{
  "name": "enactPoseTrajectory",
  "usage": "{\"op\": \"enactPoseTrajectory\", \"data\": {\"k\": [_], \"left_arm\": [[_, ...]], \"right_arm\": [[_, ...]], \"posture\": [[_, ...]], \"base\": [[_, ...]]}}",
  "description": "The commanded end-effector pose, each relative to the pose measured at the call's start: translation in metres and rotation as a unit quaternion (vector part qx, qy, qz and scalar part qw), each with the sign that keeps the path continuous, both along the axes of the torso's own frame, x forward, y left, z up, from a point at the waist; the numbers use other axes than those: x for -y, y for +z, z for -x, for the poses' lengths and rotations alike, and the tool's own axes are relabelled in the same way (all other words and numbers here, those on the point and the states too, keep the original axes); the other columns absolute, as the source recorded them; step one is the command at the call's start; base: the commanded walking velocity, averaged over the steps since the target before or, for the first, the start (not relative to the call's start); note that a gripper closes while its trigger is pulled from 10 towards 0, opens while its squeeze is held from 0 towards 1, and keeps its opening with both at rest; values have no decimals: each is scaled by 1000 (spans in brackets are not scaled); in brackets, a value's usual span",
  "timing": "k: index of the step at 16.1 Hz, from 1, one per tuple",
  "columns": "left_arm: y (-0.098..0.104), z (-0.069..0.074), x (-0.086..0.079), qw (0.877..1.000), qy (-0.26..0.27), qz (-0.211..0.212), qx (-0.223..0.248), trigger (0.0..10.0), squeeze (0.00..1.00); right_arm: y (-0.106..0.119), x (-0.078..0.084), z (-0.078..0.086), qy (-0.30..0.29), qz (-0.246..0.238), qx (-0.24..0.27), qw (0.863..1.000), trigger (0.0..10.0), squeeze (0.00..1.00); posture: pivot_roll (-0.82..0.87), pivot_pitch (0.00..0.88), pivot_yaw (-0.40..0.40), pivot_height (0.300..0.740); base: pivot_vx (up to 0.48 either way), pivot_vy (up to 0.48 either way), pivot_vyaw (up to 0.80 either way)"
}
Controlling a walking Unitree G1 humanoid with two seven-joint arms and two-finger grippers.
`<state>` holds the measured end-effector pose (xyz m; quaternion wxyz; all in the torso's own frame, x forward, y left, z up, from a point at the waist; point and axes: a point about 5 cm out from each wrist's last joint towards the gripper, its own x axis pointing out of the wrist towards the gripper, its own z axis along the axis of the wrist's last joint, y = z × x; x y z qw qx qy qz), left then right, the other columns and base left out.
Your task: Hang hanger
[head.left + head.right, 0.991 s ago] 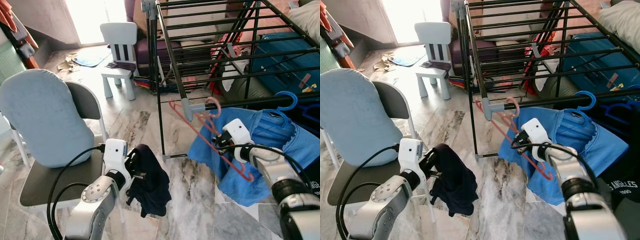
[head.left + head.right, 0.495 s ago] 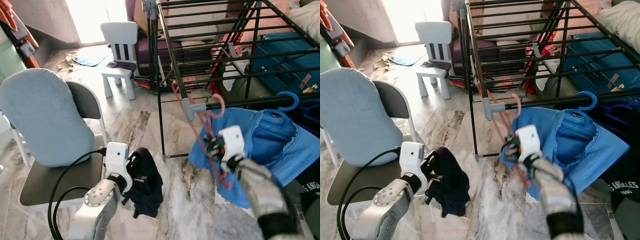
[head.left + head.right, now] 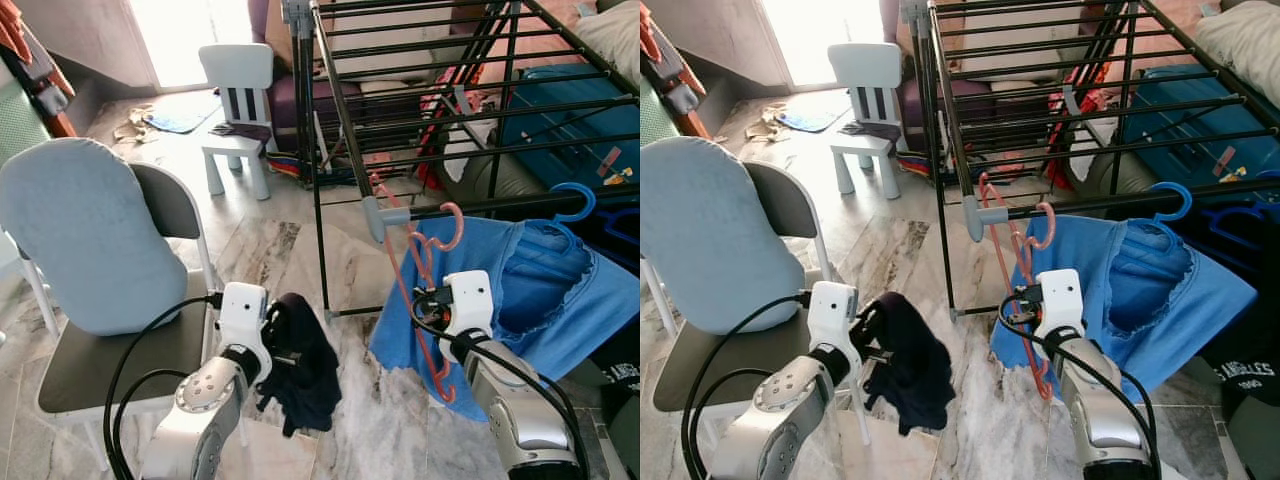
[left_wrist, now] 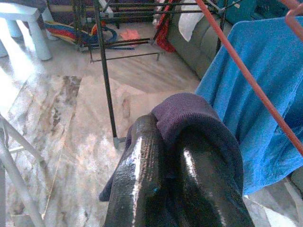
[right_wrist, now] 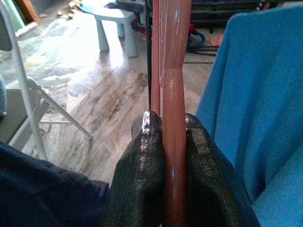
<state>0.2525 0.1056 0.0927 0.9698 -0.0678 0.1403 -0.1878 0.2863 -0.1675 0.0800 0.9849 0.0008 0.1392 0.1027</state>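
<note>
Over on the left there was a grey chair (image 3: 110,350) with a pale blue cushion (image 3: 85,235) leaning on its back, and a small white kids' chair (image 3: 238,105) further off on the marble floor (image 3: 270,250). The left gripper (image 3: 278,335) hovered just beside the chair seat, fingers (image 4: 142,179) pinched tight on a dark navy garment (image 3: 305,365) that drooped toward the floor.

Next came the black drying rack (image 3: 420,90), with a blue suitcase (image 3: 1185,105) behind its bars. Nothing in the pictures really worked as a container with contents (the suitcase looked zipped, so no idea what was inside).

The pink hanger (image 3: 415,290) was at the rack's near corner, its hook (image 3: 448,225) curled right by the front bar next to the grey corner joint (image 3: 374,212); I couldn't tell if it actually rested on the bar. The right gripper (image 3: 1025,300) was clamped on the hanger's thin rods, fingers (image 5: 144,165) squeezed on both sides. To its right a blue shirt (image 3: 540,300) hung on a blue hanger (image 3: 570,200) from that same bar.
</note>
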Motion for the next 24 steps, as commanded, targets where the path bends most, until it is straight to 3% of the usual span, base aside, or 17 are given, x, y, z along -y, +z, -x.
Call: {"op": "enactPoseTrajectory", "data": {"k": [1,8,12,24], "left_arm": [[8,-4,0,1000,-1,1,23,10000,0],[10,-6,2,1000,2,11,25,10000,0],[10,-6,2,1000,2,11,24,10000,0],[10,-8,1,1000,-4,3,23,10000,0]], "right_arm": [[10,-4,-4,1,-3,16,1000,10000,0],[13,-12,-1,-17,-7,3,1000,10000,0],[13,-7,0,-58,-3,6,998,10000,0],[10,-10,-2,-64,4,0,998,10000,0]], "posture": [[-115,18,40,740],[-120,15,33,740],[-119,16,35,740],[-107,3,35,740]], "base": [[0,0,0],[-155,0,0],[-312,0,0],[-327,0,0]]}}
